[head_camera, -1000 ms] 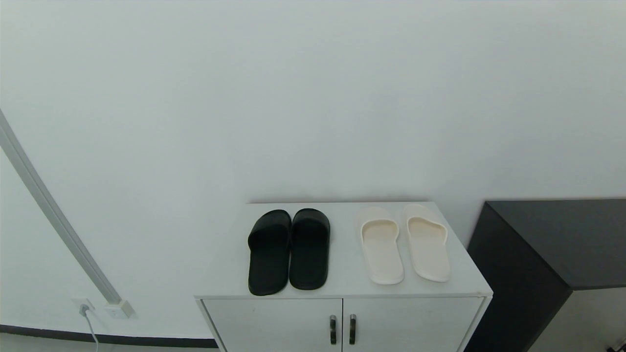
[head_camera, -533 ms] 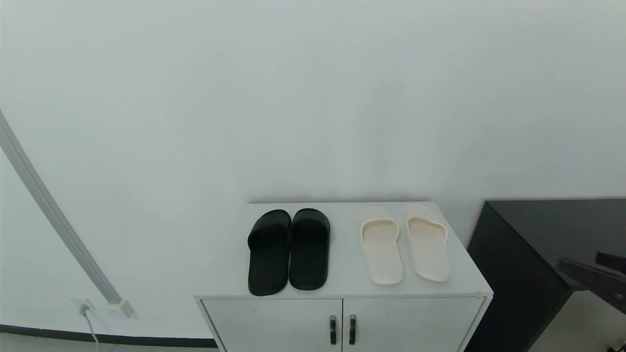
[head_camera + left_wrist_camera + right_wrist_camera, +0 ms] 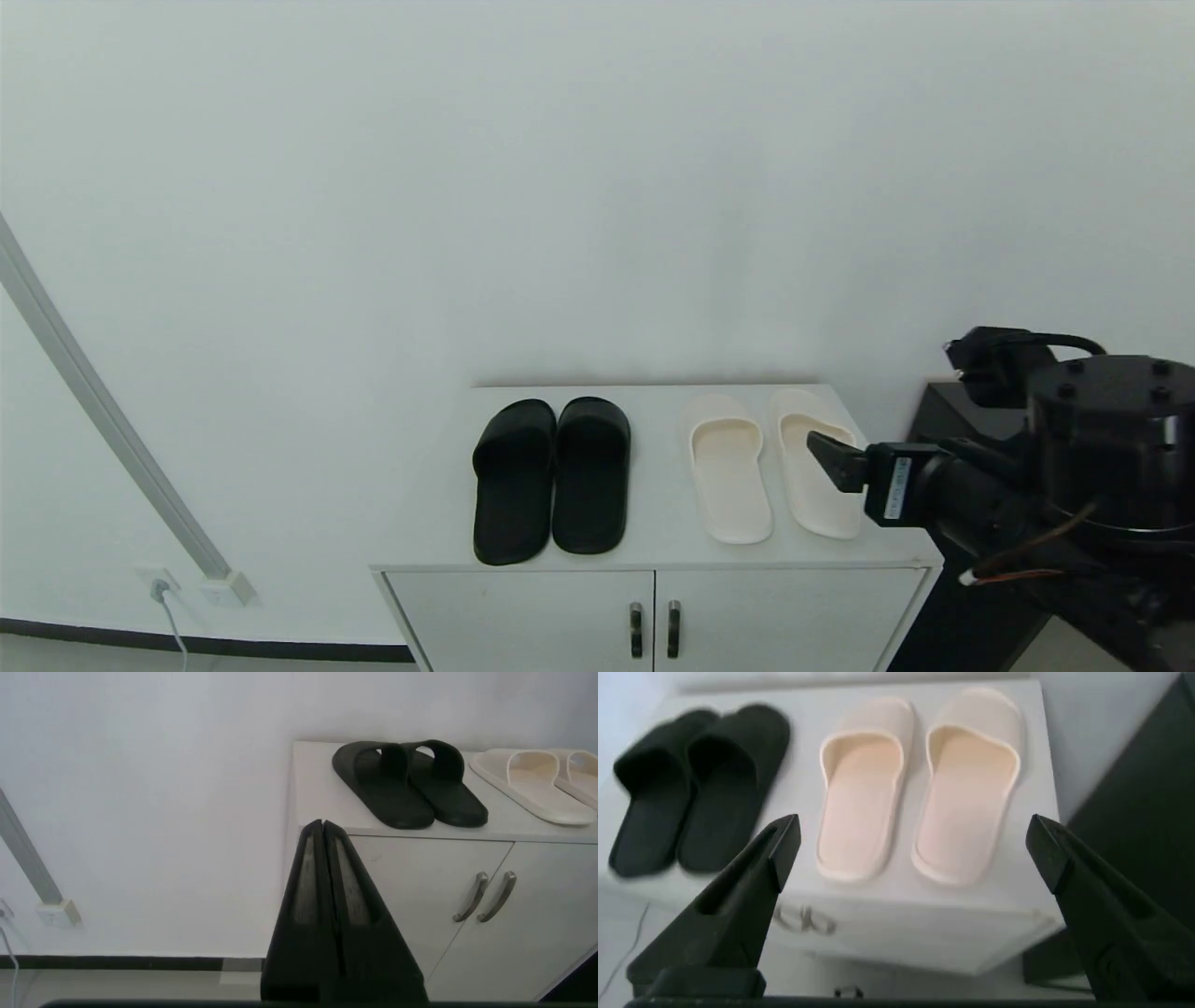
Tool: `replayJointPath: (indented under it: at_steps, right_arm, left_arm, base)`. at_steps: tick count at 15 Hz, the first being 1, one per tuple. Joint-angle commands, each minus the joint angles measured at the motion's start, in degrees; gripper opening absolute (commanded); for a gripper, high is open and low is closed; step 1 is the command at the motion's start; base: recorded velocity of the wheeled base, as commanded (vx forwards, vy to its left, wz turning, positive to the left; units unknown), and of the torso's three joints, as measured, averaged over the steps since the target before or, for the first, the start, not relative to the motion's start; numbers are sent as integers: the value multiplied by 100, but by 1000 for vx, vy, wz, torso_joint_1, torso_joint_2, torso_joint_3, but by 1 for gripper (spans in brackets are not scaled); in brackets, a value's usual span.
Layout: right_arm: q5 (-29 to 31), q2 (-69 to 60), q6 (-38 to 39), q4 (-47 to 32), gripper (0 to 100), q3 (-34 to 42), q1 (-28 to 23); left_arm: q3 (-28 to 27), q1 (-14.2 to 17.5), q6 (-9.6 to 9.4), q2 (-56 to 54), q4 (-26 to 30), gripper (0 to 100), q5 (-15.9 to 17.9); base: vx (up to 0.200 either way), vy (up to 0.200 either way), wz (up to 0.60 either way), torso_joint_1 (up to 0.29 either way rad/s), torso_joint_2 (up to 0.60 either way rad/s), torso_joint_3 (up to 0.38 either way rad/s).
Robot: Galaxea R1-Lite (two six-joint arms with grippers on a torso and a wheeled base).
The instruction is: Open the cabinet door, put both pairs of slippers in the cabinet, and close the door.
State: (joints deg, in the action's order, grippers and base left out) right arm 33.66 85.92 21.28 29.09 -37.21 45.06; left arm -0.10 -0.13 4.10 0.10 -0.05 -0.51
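1. White cabinet [image 3: 658, 467], lower centre of the head view. Both doors, left [image 3: 523, 621] and right [image 3: 794, 616], are shut. The two dark handles [image 3: 636, 628] stand side by side at the seam.
2. Black slippers [image 3: 560, 481] lie on the cabinet top, left half, the two touching along their sides, heels toward the front edge.
3. Cream slippers [image 3: 733, 485] lie on the right half of the top, side by side, well apart from the black pair.
4. Right gripper [image 3: 913, 831]: fingers [image 3: 738, 905] spread wide, nothing between them. In its wrist view the cream pair sits between the two tips, farther off. In the head view the arm comes in from the right edge, one fingertip overlapping the outer cream slipper; contact cannot be told.
5. Left gripper [image 3: 323, 835]: fingers pressed together, empty, lower centre of its wrist view, in front of the cabinet's left side.
6. Dark cabinet [image 3: 1148, 775] stands just right of the white one.
7. Wall socket [image 3: 157, 583] and slanting cable duct [image 3: 93, 392], lower left of the head view.
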Motion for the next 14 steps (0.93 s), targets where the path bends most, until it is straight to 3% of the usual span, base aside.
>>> replayJointPath:
  at_steps: [1,7,14]
  right_arm:
    - [457,1269,-54,897,100,-94,135]
    - [721,2324,-72,1284,100,-560,47]
    - [677,3291,-81,1626,100,-1201,-436]
  left_arm:
    - [1,5,3,8,-4,0,-2]
    - [1,5,3,8,-4,0,-2]
    - [1,5,12,8,-4,0,-2]
  base:
    - [0,0,0,0,0,0]
    - [0,0,0,0,0,0]
    - [0,0,0,0,0,0]
